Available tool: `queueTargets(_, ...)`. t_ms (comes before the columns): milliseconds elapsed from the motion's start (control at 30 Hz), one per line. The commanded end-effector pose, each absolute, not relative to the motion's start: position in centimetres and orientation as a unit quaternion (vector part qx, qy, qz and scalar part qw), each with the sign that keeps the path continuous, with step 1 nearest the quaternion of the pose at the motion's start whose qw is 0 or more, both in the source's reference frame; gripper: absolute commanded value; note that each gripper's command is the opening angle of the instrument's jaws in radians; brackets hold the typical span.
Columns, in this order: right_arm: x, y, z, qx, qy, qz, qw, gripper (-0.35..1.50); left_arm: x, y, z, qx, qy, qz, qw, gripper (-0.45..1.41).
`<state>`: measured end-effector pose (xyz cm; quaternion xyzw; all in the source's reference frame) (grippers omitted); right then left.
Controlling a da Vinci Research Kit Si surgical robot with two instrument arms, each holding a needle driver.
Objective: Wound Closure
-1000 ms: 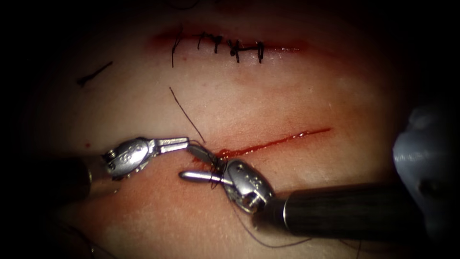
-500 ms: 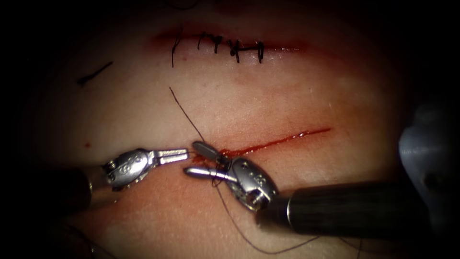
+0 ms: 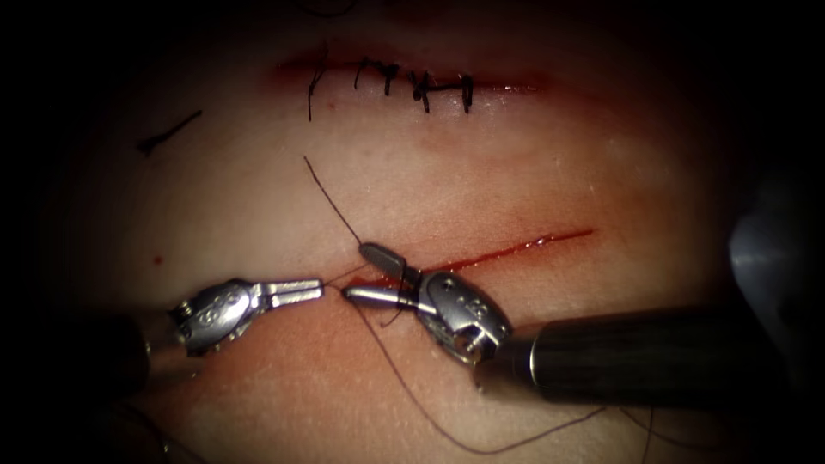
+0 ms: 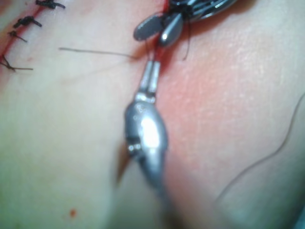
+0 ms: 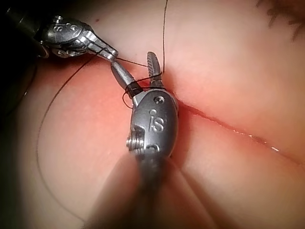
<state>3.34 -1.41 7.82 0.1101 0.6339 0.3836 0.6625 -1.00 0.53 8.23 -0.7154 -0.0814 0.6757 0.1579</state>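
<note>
Endoscope view — left hand (image 3: 316,290) pinches thread (image 3: 331,199), right hand (image 3: 365,275) gapes, thread looped round it; tension should stay gentle at the cut (image 3: 507,251).

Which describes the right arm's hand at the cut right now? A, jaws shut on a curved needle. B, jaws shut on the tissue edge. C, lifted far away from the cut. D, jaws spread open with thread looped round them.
D: the right hand sits at the left end of the cut with its jaws spread, thread wrapped round them, seen also in the right wrist view.
</note>
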Motion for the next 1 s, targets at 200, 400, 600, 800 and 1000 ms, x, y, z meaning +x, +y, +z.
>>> queueTargets(200, 3.38, -1.44, 7.91, 0.113, 0.63, 0.395, 0.659, 0.59, -1.08, 0.47, 8.32, -0.717, -0.083, 0.675, 0.156, -0.45)
queueTargets(400, 3.44, -1.42, 7.92, 0.114, 0.627, 0.404, 0.656, 0.57, -1.07, 0.46, 8.32, -0.717, -0.083, 0.675, 0.155, -0.45)
queueTargets(600, 3.56, -1.35, 7.95, 0.101, 0.6, 0.419, 0.674, 0.64, -1.09, 0.44, 8.32, -0.716, -0.082, 0.675, 0.156, -0.45)
queueTargets(800, 3.65, -1.18, 7.86, 0.067, 0.573, 0.432, 0.693, 0.71, -1.15, 0.42, 8.3, -0.717, -0.082, 0.675, 0.155, -0.45)
queueTargets(1000, 3.72, -1.06, 7.69, 0.008, 0.554, 0.419, 0.719, 0.73, -1.19, 0.45, 8.28, -0.717, -0.082, 0.675, 0.157, -0.45)
